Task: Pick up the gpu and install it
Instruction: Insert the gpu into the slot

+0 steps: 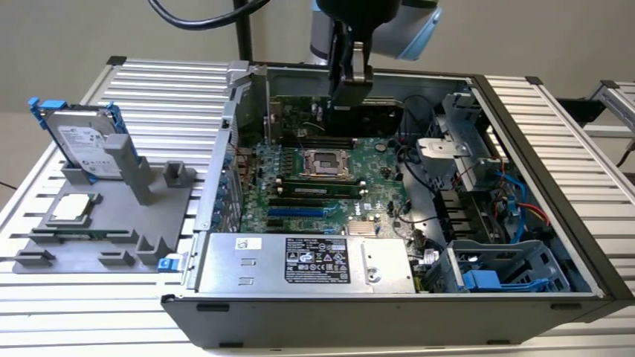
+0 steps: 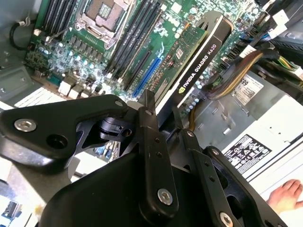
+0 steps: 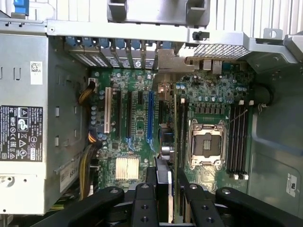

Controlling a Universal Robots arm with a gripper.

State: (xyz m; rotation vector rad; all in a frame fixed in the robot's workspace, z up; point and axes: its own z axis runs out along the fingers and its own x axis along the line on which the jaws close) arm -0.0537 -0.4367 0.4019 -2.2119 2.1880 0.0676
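The gpu (image 2: 194, 56) is a flat card with a green board on one face and a black shroud on the other. My gripper (image 2: 163, 111) is shut on its edge. In the exterior view the gripper (image 1: 352, 80) hangs over the far part of the open computer case (image 1: 555, 171), with the dark gpu (image 1: 372, 119) below it, above the motherboard (image 1: 343, 190). In the first wrist view the gpu (image 3: 173, 137) shows edge-on between the gripper (image 3: 166, 178) fingers. Its silver bracket (image 3: 173, 64) is near the case's rear slot openings, between the blue slot (image 3: 150, 118) and the CPU socket (image 3: 206, 144).
On a grey fixture (image 1: 109, 223) at the exterior view's left stand a hard drive in a blue frame (image 1: 85, 141) and a square CPU chip (image 1: 74, 208). A power supply (image 1: 297, 260), drive cages (image 1: 496, 275) and cables (image 1: 516, 193) fill the case. A person's hand (image 2: 286, 196) is nearby.
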